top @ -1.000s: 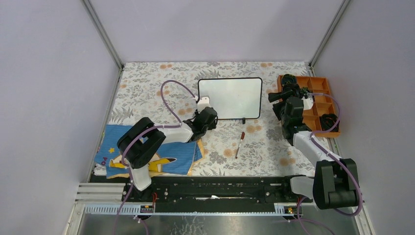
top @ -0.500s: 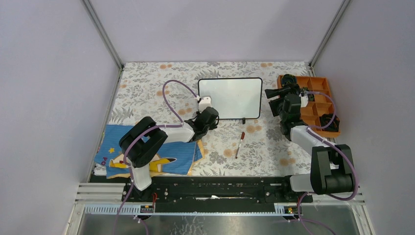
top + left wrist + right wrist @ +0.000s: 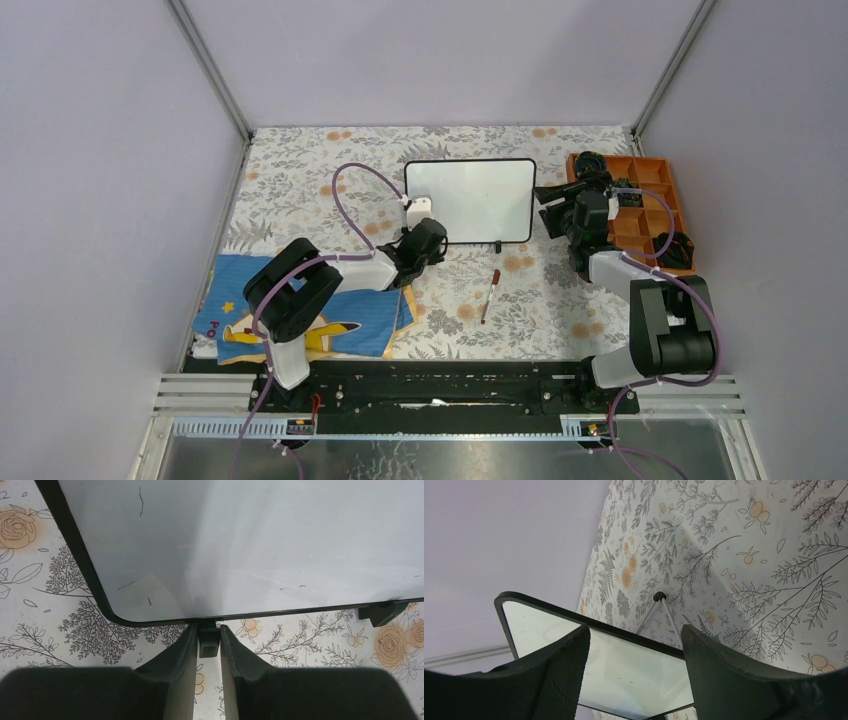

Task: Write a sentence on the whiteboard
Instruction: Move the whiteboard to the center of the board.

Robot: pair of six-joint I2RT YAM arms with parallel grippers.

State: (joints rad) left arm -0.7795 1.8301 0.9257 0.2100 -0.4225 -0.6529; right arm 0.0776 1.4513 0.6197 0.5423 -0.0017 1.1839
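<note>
Nearest the camera, two arms are working over a floral table cover. The left one is holding the pose it had a second ago, while the right one has folded its elbow inward and swung its head away from the one orange tray toward the board. One blue printed cloth is lying near-left under the left arm. One marker is lying mid-table, unmoved. Beyond it the left gripper is pinching narrow, fingers flush against a small black foot on the near edge of the single whiteboard, which is sitting mid-table toward the far side, just where it was. A second foot is showing further right. The right gripper is standing wide, its fingers flanking the board's right edge.
</note>
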